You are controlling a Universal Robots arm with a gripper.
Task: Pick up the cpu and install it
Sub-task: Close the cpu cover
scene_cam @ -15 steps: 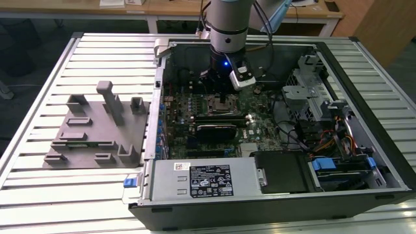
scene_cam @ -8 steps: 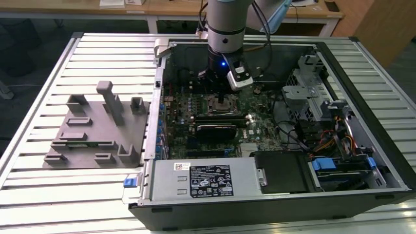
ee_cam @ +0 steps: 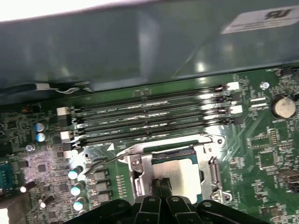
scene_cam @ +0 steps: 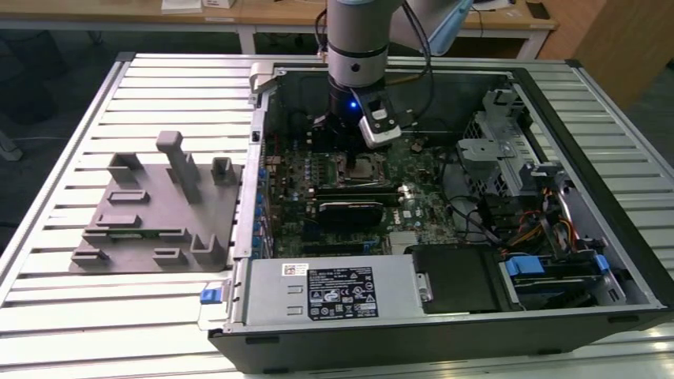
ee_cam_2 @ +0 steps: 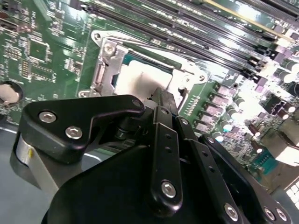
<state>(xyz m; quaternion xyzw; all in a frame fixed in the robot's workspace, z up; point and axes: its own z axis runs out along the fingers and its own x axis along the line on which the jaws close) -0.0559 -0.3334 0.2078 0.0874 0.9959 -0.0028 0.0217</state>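
The cpu (ee_cam: 182, 170) lies flat within the socket (ee_cam: 212, 170) frame on the motherboard (ee_cam: 261, 154), just above the exterior view's centre, inside the open computer case (scene_cam: 421, 343) on the tabletop (scene_cam: 158, 316). The jaws hang directly over it, pressed together and holding nothing, probably placed there to seat the chip squarely

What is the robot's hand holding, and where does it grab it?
Nothing, it seems: the gripper is shut, above the cpu lying in its socket.
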